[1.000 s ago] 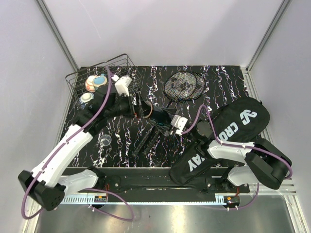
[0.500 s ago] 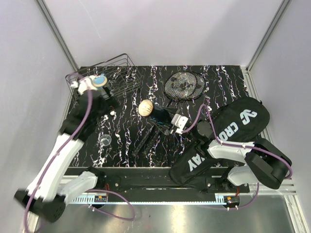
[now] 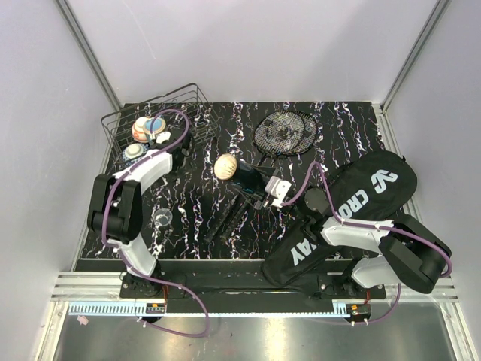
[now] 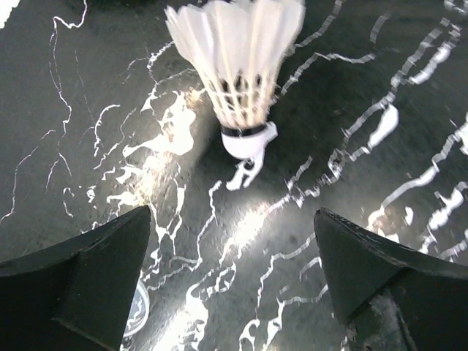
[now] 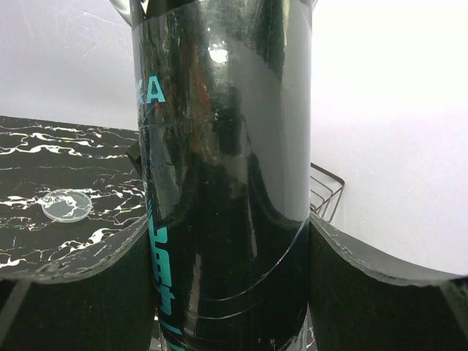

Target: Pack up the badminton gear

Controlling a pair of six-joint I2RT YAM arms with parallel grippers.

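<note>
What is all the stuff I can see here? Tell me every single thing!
table: one, black with white veins
tube: one, shiny black with teal letters, gripped mid table
rackets: two, black, heads overlapping, far middle
shuttlecocks: two, one cream-white, by the tube's left end; the left wrist view shows a white one lying on the table, a different one
bag: one, black with white letters, right side
wire basket: one, black, far left corner
bowls: three seen, patterned, in the wire basket
clear disc: one, left side
left gripper: open, empty
right gripper: shut on the tube
</note>
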